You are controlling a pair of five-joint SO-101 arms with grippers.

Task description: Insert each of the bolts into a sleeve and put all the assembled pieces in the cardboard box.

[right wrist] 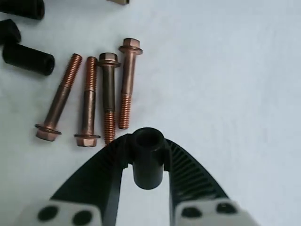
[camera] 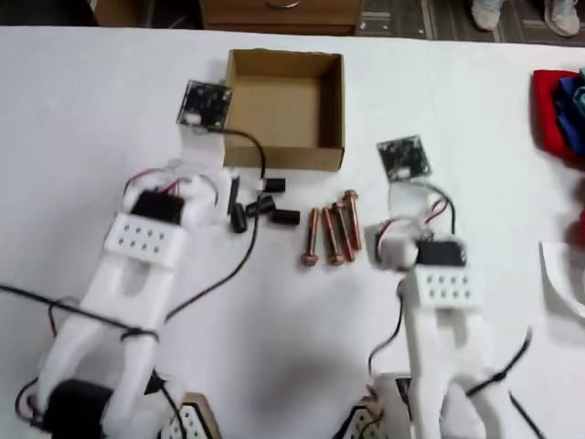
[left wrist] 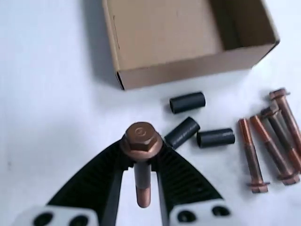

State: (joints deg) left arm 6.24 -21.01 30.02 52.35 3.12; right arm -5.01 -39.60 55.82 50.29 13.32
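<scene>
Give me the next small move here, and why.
Probably bring the arms together and line the bolt up with the open bore of the sleeve. The left jaws are shut on the bolt and the right jaws on the sleeve, with the two apart, so mating that pair seems first.

The left arm (camera: 137,265) and the right arm (camera: 445,302) both reach forward side by side, the left claw (left wrist: 142,154) pinched on a copper bolt (left wrist: 140,137) with its head outward, the right claw (right wrist: 146,147) pinched on a black sleeve (right wrist: 147,165) with its bore outward.
</scene>
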